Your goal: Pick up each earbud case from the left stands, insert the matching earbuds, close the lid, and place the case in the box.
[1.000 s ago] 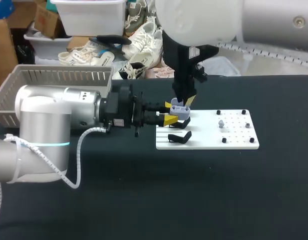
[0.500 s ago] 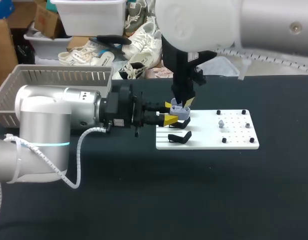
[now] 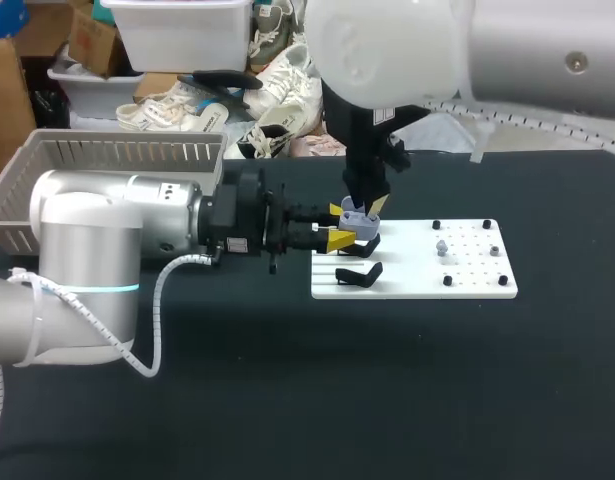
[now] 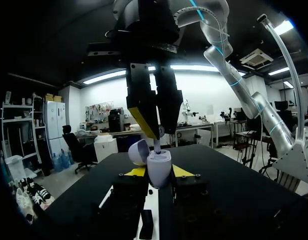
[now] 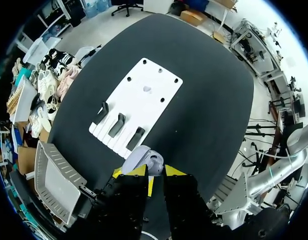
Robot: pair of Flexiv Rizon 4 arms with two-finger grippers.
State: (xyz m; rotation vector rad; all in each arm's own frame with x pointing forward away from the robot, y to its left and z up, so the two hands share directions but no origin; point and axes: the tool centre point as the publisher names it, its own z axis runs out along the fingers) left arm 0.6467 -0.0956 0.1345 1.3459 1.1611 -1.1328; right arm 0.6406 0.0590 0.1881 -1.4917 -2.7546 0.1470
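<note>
"How many cases are there?"

"One lilac earbud case [image 4: 159, 167], lid open, clamped between the two yellow tips of the left gripper [image 4: 159, 172]."

"And the right gripper [image 4: 160, 134]?"

"Directly above, pinching one white earbud [image 4: 158, 145] over the case. Ahead of it are three black stands [image 5: 117, 124] on one white board [image 5: 143, 107]."

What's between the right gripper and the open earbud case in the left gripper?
An earbud, held by the right gripper, its stem reaching down into the case; the left wrist view shows it.
</note>
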